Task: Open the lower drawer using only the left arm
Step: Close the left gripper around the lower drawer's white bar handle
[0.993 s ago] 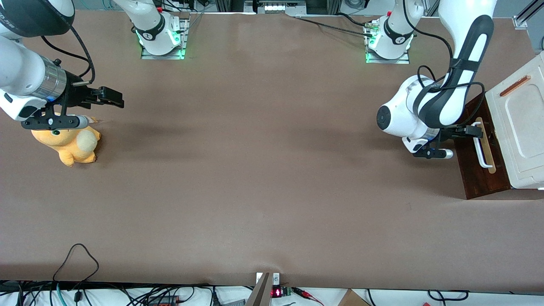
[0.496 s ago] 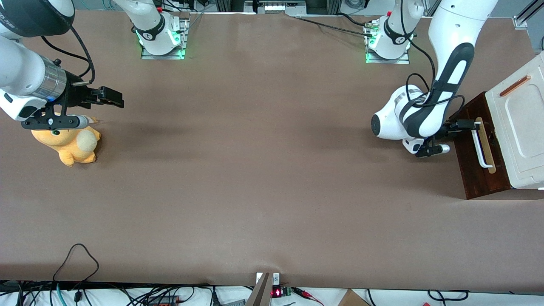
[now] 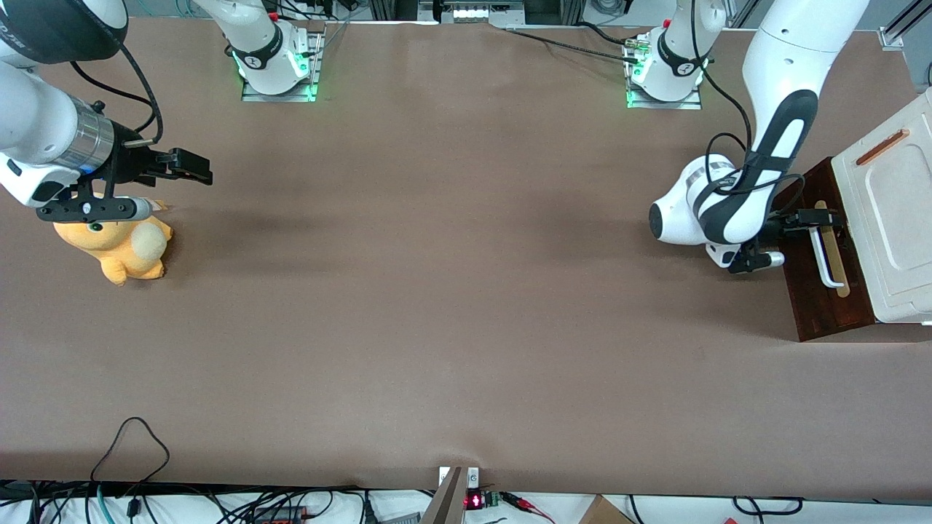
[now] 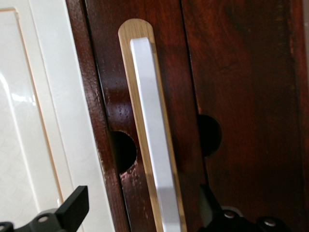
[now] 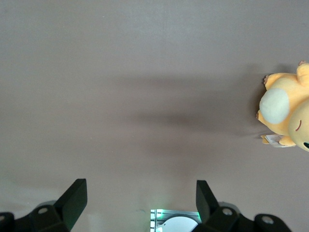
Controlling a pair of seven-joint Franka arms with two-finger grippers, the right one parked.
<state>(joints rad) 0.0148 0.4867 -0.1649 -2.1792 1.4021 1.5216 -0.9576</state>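
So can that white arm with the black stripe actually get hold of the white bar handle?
Probably yes: the left arm's gripper is open, its fingers straddling the white bar handle on the dark reddish-brown drawer front, with nothing between.

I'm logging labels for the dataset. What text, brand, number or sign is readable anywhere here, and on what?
None is readable.
Arm base: a small round mark, too small to read.
Plush toy: a white tag, its print too small.
Lower drawer, white handle, gripper straddling it: no text.

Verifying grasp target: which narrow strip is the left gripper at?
The pale wood strip with the white bar handle on the dark reddish-brown drawer front; the open gripper straddles it, not the orange strip on the cream-white top.
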